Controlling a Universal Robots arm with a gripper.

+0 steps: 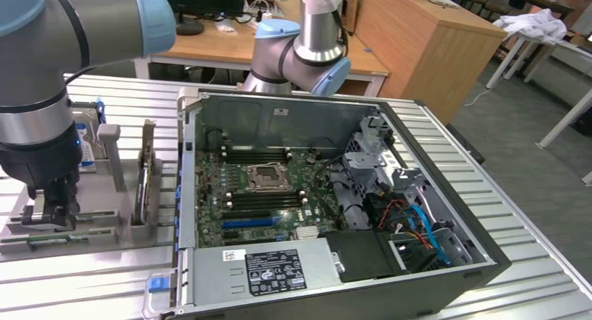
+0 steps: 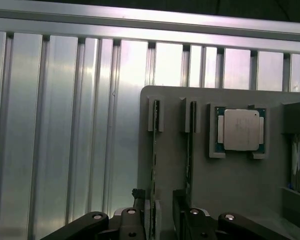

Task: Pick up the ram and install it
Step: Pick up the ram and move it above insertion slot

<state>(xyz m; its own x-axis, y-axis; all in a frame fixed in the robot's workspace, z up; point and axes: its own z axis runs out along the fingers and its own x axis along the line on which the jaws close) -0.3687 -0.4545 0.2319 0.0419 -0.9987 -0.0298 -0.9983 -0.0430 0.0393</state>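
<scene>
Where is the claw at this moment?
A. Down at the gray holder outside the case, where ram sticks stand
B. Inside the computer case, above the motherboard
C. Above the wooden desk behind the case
A: the claw is low over the gray holder, to the exterior view's left of the computer case, and the wrist view shows two ram sticks standing on edge close to it.
</scene>
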